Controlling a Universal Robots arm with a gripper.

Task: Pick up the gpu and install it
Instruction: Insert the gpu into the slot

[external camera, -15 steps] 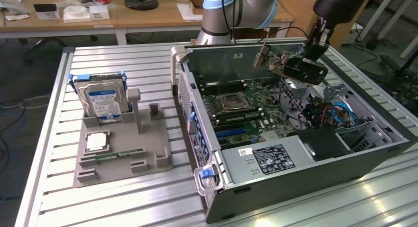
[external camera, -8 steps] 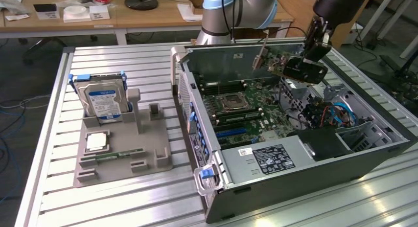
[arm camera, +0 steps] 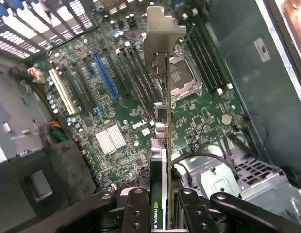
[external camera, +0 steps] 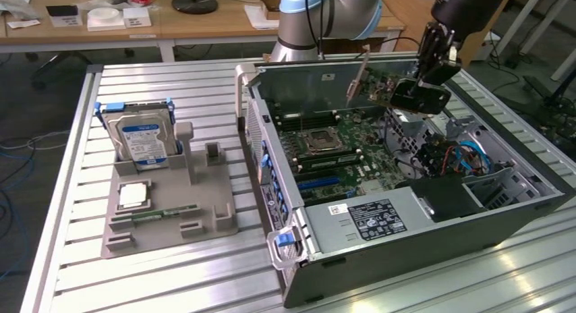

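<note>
The gpu [external camera: 376, 83] hangs in the air over the open computer case [external camera: 504, 212], above the far part of the motherboard [external camera: 338, 148]. My gripper [external camera: 402, 92] is shut on it and holds it on edge, with its metal bracket [external camera: 359, 77] toward the exterior view's left. In the wrist view the gpu [arm camera: 162, 141] runs edge-on away from my gripper [arm camera: 162, 213], one finger [arm camera: 136, 208] on each side, and its silver bracket [arm camera: 162, 34] is at the far end. Below it lie the motherboard's [arm camera: 126, 97] slots, including a blue slot [arm camera: 106, 75]. The card touches nothing in the case.
A grey holder [external camera: 166, 222] on the slatted table at the exterior view's left carries a silver hard drive with a blue label [external camera: 139, 141], a square chip [external camera: 133, 195] and a green memory stick [external camera: 166, 213]. Drive bays and cables [external camera: 459, 158] fill the case's right side.
</note>
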